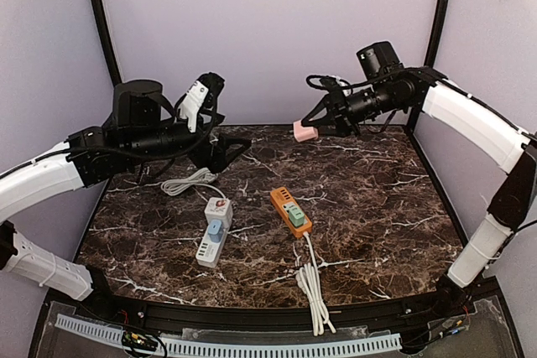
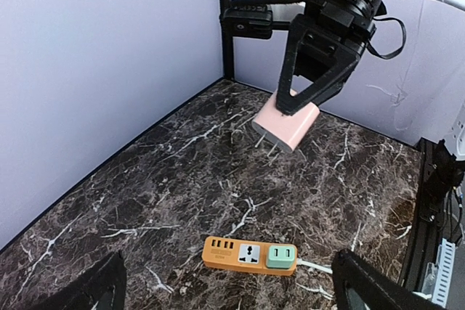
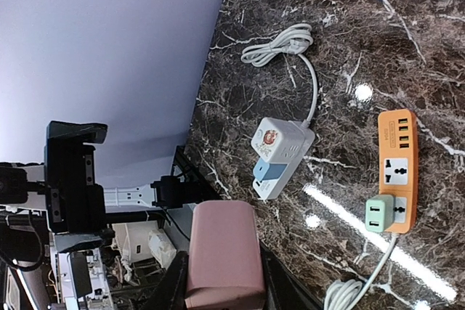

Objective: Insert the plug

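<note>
Two arms hang above the dark marbled desk (image 1: 377,207), both raised toward its far edge. The left gripper (image 1: 237,148) has its fingers spread wide with nothing between them. The right gripper (image 1: 315,121) has its fingers clamped on the pink plug (image 1: 304,131), held in the air over the far middle of the desk. The white power strip (image 1: 206,251) lies left of centre, with a white adapter (image 1: 219,210) and a blue plug (image 1: 215,228) seated in it. The orange power strip (image 1: 290,210) lies to its right, apart from it, and carries a green adapter (image 1: 296,216) toward its near end.
</note>
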Motion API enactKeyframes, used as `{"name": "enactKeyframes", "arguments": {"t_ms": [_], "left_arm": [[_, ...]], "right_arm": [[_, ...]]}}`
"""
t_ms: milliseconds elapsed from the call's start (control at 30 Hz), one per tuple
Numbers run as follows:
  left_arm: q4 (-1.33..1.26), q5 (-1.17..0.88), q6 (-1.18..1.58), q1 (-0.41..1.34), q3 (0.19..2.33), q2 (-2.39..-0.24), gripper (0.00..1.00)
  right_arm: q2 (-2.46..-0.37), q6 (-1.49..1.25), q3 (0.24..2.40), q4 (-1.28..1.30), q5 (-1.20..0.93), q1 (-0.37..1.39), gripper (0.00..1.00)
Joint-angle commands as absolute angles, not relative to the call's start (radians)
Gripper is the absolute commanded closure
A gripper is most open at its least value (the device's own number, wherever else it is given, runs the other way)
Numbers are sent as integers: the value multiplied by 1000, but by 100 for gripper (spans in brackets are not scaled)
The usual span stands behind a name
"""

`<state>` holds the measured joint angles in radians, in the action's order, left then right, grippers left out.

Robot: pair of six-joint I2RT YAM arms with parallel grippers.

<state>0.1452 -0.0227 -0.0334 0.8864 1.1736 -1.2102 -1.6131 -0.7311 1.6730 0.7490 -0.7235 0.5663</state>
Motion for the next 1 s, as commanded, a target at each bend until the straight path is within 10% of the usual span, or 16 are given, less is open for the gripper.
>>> {"name": "enactKeyframes", "arguments": {"t_ms": [0, 967], "left_arm": [[288, 131, 26, 884, 1259, -1233, 1], [278, 164, 27, 738, 925, -1065, 1]], "right_arm": [[-1685, -604, 1802, 888, -667, 555, 100], [-2052, -591, 2276, 1282, -406, 644, 100]]}}
